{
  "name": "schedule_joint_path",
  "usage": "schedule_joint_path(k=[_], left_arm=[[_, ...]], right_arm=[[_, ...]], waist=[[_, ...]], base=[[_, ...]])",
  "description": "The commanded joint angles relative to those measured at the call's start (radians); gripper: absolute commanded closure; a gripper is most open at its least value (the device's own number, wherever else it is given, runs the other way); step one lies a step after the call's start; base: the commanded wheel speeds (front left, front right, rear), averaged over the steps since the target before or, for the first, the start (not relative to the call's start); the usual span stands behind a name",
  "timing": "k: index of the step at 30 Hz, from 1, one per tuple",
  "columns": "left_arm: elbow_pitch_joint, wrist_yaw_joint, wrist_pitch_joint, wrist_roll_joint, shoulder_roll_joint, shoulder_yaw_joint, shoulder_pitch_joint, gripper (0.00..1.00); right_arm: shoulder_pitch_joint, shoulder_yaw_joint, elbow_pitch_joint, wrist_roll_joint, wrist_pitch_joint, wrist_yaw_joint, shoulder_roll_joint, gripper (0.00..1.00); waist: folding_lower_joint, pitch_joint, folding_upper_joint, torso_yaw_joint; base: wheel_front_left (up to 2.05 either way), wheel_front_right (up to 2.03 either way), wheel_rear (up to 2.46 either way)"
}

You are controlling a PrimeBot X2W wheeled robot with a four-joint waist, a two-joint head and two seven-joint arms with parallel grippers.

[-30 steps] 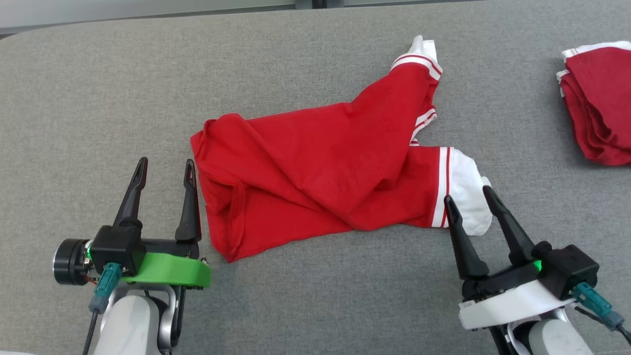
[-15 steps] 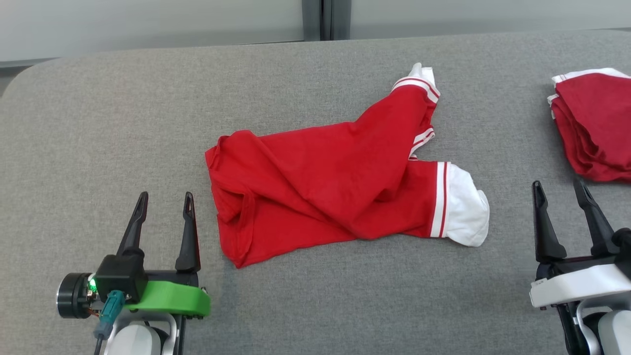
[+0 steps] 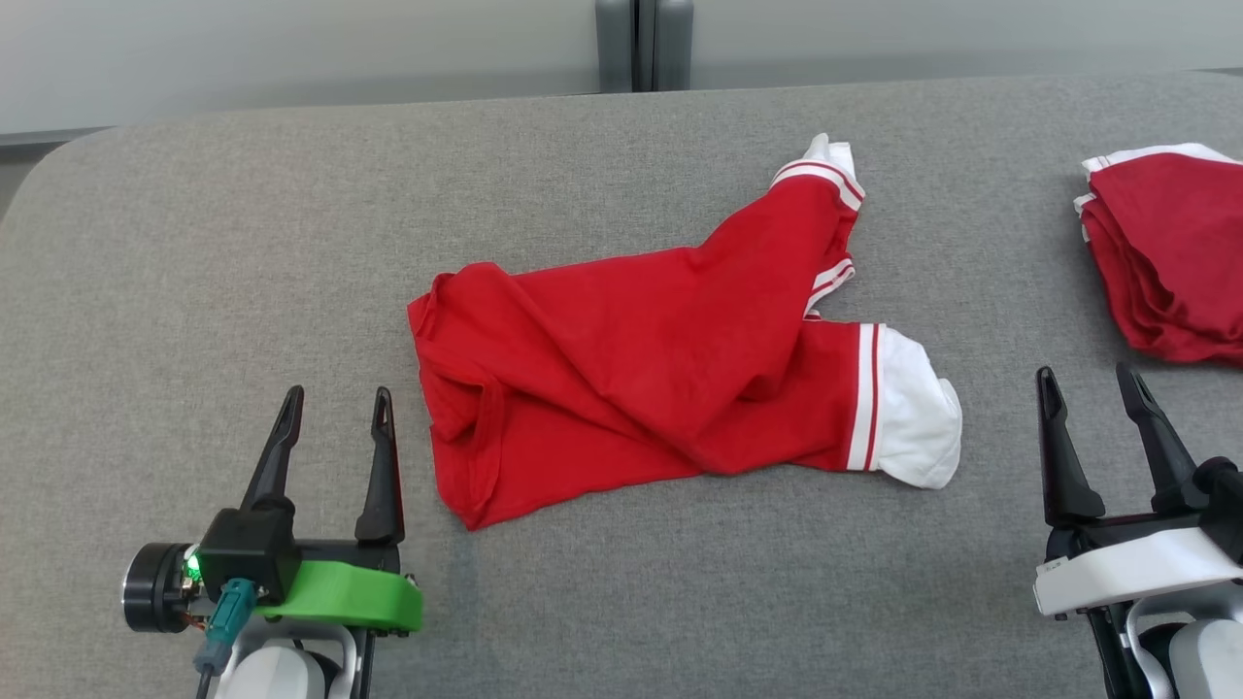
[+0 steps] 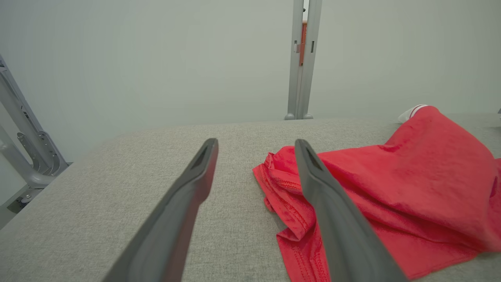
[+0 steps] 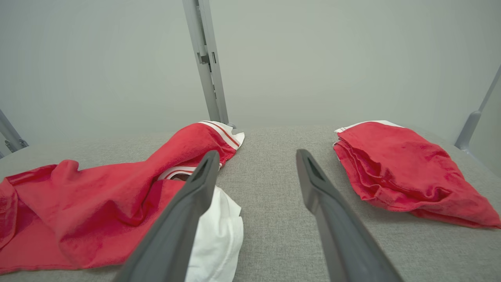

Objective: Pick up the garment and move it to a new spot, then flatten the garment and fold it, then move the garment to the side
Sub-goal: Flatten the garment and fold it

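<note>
- grey fabric-covered table (image 3: 194,243) is seen across the whole head view; a pale wall panel (image 3: 291,49) is seen behind its far edge.
- red garment (image 3: 631,369) is laid near the table's centre, crumpled and not flattened. The body is bunched into folds at its left end, and two sleeves are spread out at the right end.
- folded red stack (image 3: 1175,262) with white trim is placed at the table's far right, well apart from the garment.
- left gripper (image 3: 337,396) is held at the near left with its fingers spread apart and nothing gripped. It is positioned just beside the garment's left hem and apart from it in the head view.
- right gripper (image 3: 1086,372) is held at the near right with its fingers spread apart and nothing gripped. It is positioned between the garment's near sleeve and the folded red stack, and neither is touched. Bare table is seen between its fingers in the right wrist view.
- white cuff (image 3: 913,417) of the near sleeve is edged with red and white stripes. The far sleeve is angled toward the table's far edge.
- grey post (image 3: 643,44) is seen upright against the wall panel.
</note>
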Motion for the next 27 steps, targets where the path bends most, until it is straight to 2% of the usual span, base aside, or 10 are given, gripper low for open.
schedule_joint_path(k=[1,4,10,13,16,22,23,24,25,27], left_arm=[[-0.006,0.003,-0.003,-0.003,0.005,-0.004,0.002,0.0],[-0.007,-0.008,0.005,-0.004,0.003,-0.017,-0.01,0.0],[0.033,-0.051,0.088,-0.04,-0.021,-0.096,0.023,0.0],[0.088,-0.054,0.137,-0.055,-0.029,-0.126,0.023,0.0],[0.147,-0.039,0.174,-0.068,-0.036,-0.131,0.003,0.0],[0.232,-0.025,0.196,-0.11,-0.04,-0.117,-0.037,0.0],[0.242,-0.028,0.194,-0.116,-0.04,-0.115,-0.044,0.11],[0.251,-0.031,0.192,-0.119,-0.041,-0.114,-0.05,0.67],[0.256,-0.032,0.188,-0.123,-0.04,-0.113,-0.054,1.0],[0.266,-0.036,0.182,-0.129,-0.038,-0.11,-0.06,1.0]], right_arm=[[0.001,0.002,-0.001,0.011,0.002,-0.002,-0.006,0.0],[-0.005,0.005,0.002,0.011,-0.001,-0.002,-0.01,0.0],[-0.015,0.013,0.004,0.016,0.002,-0.002,-0.009,0.0],[-0.02,0.018,0.003,0.019,0.0,-0.002,-0.005,0.0],[-0.031,0.028,0.004,0.019,0.003,-0.002,-0.002,0.0],[-0.026,0.039,0.017,0.025,0.002,-0.002,-0.005,0.0],[-0.02,0.041,0.019,0.025,0.004,-0.002,-0.004,0.0],[-0.01,0.045,0.023,0.028,0.007,-0.002,-0.002,0.0],[-0.005,0.053,0.027,0.029,0.012,-0.002,0.0,0.0],[0.009,0.079,0.036,0.034,0.02,-0.002,0.003,0.0]], waist=[[0.0,0.002,0.0,0.0],[0.0,0.007,0.0,0.001],[0.0,0.032,0.0,-0.005],[0.0,0.05,0.0,-0.008],[0.0,0.069,0.0,-0.014],[0.0,0.095,0.0,-0.022],[0.0,0.098,0.0,-0.023],[0.0,0.101,0.0,-0.023],[0.0,0.103,0.0,-0.024],[0.0,0.107,0.0,-0.025]], base=[[0.0,0.0,0.0],[0.0,0.0,0.0],[0.0,0.0,0.0],[0.0,0.0,0.0],[0.0,0.0,0.0],[0.0,0.0,0.0],[0.0,0.0,0.0],[0.0,0.0,0.0],[0.0,0.0,0.0],[0.0,0.0,0.0]])
